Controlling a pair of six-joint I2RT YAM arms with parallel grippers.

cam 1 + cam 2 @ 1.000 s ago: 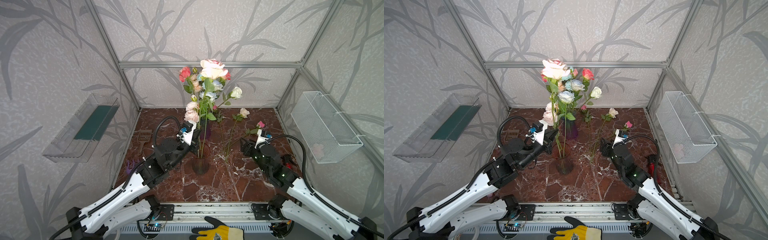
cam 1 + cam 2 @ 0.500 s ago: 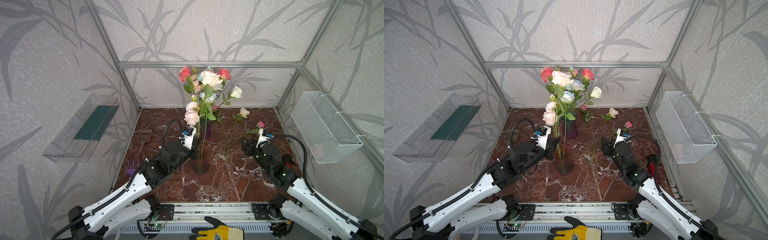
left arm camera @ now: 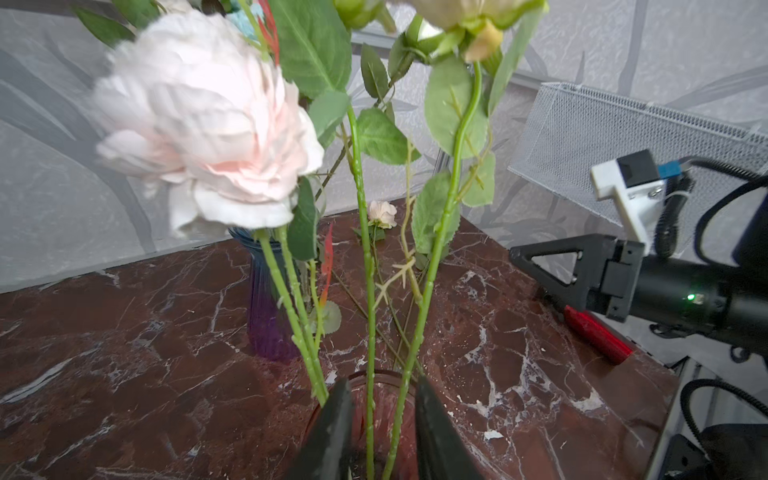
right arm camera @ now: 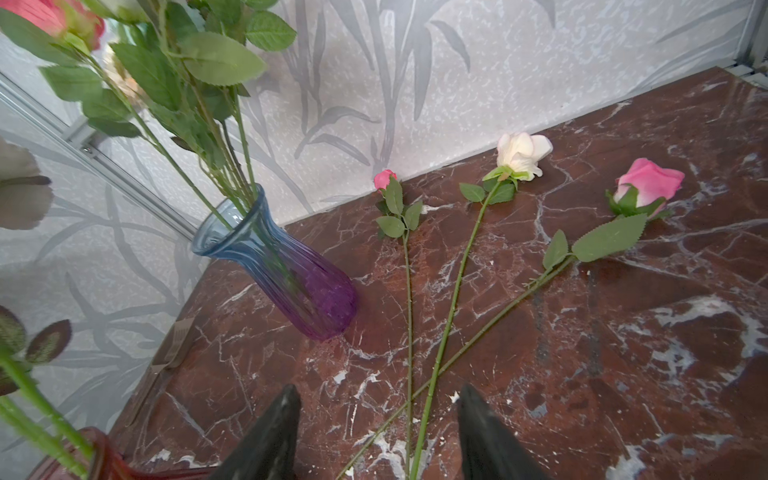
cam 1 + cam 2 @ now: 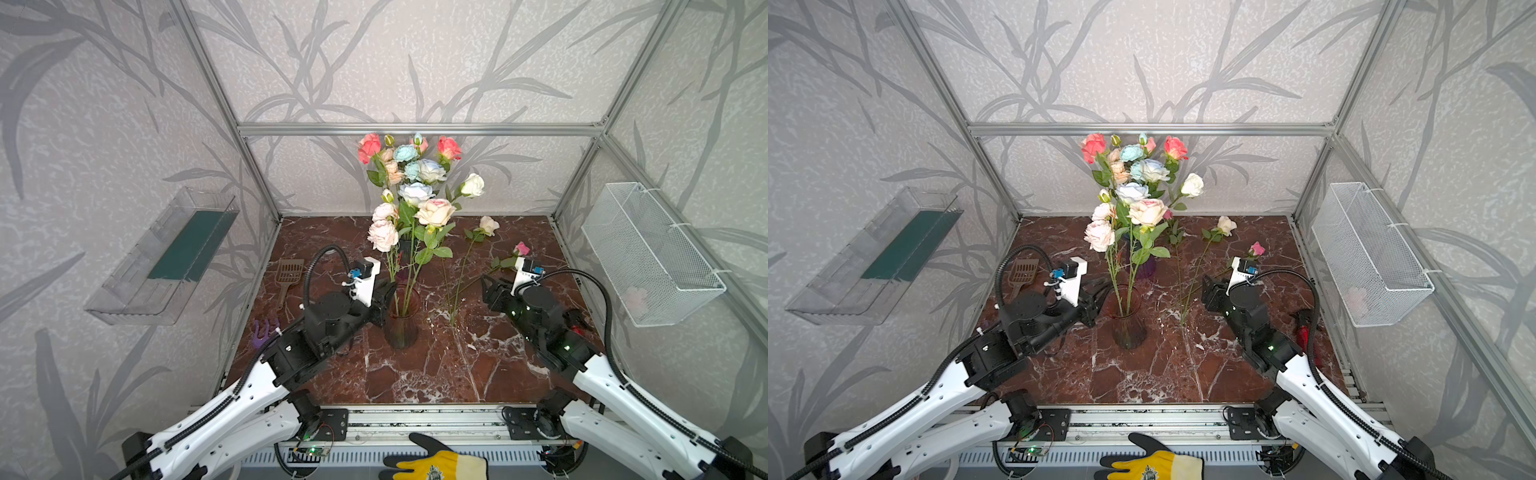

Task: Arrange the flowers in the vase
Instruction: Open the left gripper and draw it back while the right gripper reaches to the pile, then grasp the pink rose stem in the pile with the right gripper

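The left gripper (image 3: 381,380) is sitting at the mouth of the red vase (image 5: 401,328), its jaws standing narrowly apart and gripping nothing. Two green stems (image 3: 368,316) are rising loose through the gap between its fingers (image 3: 336,424). One of them, belonging to the cream-peach rose (image 5: 434,212), is passing just beside a fingertip, and whether it is touching I cannot tell. Above and ahead of this gripper a pale pink rose (image 3: 203,120) is leaning out of the same vase. Further ahead the blue vase (image 3: 266,307) is standing upright on the marble table (image 5: 415,374), holding a tall bunch (image 5: 409,164) of coral, pale blue and white heads. The right gripper (image 4: 380,387) is hovering over the table, well apart from the left one, its jaws standing wide and empty. Three loose roses are lying flat on the table ahead of it, their stem ends crossing beneath the gap between its fingers and their heads pointing away: a small pink bud (image 4: 384,178), a white rose (image 4: 523,151) and a pink rose (image 4: 648,183). The blue vase is standing ahead of this gripper too, off to the bud's side.
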